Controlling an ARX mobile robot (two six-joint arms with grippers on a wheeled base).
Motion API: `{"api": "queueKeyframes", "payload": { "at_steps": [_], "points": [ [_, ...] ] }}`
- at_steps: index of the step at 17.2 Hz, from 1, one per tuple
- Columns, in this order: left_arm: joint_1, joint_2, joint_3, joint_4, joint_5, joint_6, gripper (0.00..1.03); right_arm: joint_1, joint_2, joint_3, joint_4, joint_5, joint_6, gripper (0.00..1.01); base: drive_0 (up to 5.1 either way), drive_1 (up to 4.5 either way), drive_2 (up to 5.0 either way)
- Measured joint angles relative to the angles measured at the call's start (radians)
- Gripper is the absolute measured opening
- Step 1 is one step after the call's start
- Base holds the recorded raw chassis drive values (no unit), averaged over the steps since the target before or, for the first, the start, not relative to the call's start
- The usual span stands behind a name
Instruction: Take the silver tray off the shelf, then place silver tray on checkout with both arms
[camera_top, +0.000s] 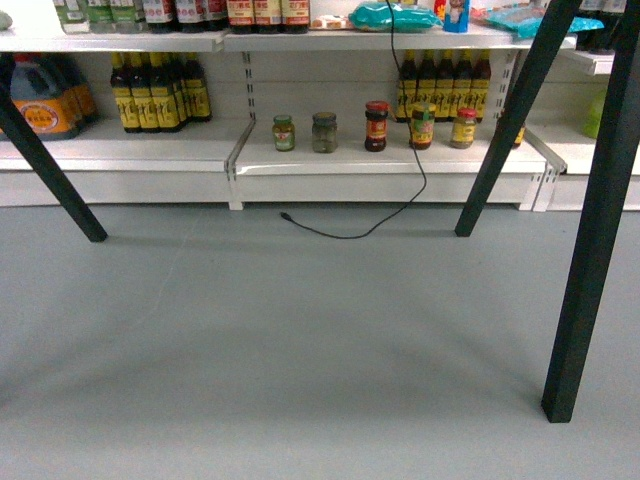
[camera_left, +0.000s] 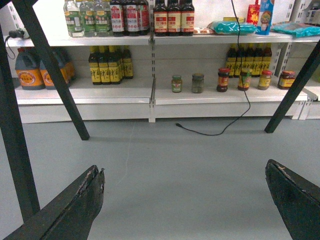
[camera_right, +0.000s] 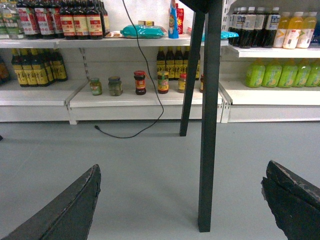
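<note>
No silver tray or checkout is visible. Our left tool (camera_left: 185, 200) and right tool (camera_right: 180, 200) hang released, grasping nothing, facing the shelf (camera_top: 380, 160). Stage undeterminable.

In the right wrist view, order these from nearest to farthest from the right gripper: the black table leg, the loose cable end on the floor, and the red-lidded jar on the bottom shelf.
Measured from the right gripper, whose fingers frame the bottom of the view:
1. Black table leg, standing on the floor just ahead, slightly right.
2. Cable end, lying on the floor farther out, to the left.
3. Red-lidded jar, back on the bottom shelf, left of centre.
</note>
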Motion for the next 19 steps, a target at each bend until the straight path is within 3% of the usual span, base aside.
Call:
{"api": "queueKeyframes", "payload": {
  "at_steps": [19],
  "points": [
    [0.0,0.0,0.0,0.0,0.0,0.0,0.98,0.0,0.0,0.0,0.0,0.0,0.0,0.98,0.0,0.0,0.0]
  ]
}}
